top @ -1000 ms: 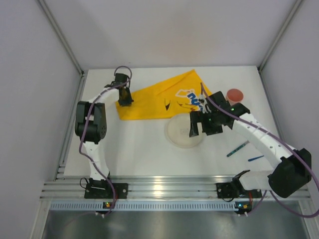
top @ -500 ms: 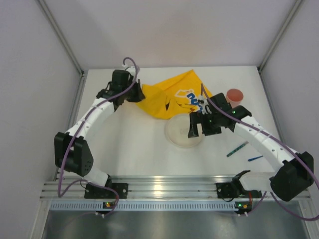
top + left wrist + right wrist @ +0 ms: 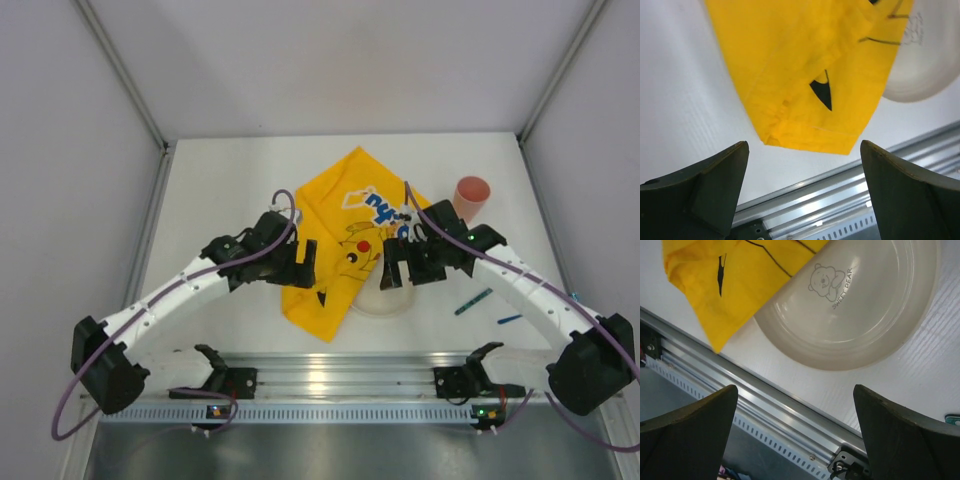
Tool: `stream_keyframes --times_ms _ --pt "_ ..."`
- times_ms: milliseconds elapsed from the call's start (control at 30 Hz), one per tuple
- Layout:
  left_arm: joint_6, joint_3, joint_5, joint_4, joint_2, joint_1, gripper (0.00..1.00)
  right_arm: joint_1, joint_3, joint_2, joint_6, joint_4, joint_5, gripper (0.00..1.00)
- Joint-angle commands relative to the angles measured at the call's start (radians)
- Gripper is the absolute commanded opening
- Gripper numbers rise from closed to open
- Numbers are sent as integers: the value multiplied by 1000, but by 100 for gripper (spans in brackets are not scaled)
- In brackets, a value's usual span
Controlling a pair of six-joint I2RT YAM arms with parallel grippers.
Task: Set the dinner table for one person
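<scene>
Dinner table (image 3: pixel 220 180) is lying barely set: yellow cloth (image 3: pixel 335 225) is sprawling centre, overlapping the plate (image 3: pixel 385 304) at five o'clock; my left gripper (image 3: pixel 305 266) and right gripper (image 3: pixel 390 268) are gaping empty; cup (image 3: pixel 471 192) at two, cutlery (image 3: pixel 474 300) at four are waiting

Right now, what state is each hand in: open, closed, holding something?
Left hand: open, holding nothing; the yellow cloth lies just beyond its fingers.
Right hand: open, holding nothing, near the plate.
</scene>
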Motion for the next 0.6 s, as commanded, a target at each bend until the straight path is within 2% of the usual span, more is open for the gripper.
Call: stream_keyframes --times_ms 0,200,333,467,567 --pt "-117 -6 -270 -43 -79 7 98 -8 28 -2 -9 55 -27 100" --pt "-120 36 -323 9 -8 9 98 -8 28 -13 6 55 -30 100" --pt "-71 36 -237 113 95 6 98 -6 24 -22 15 58 -30 100" --pt "29 131 -237 162 250 -2 96 -8 13 -25 26 58 -35 100" --pt "70 276 -219 159 397 -17 96 -6 10 -31 28 53 -27 100"
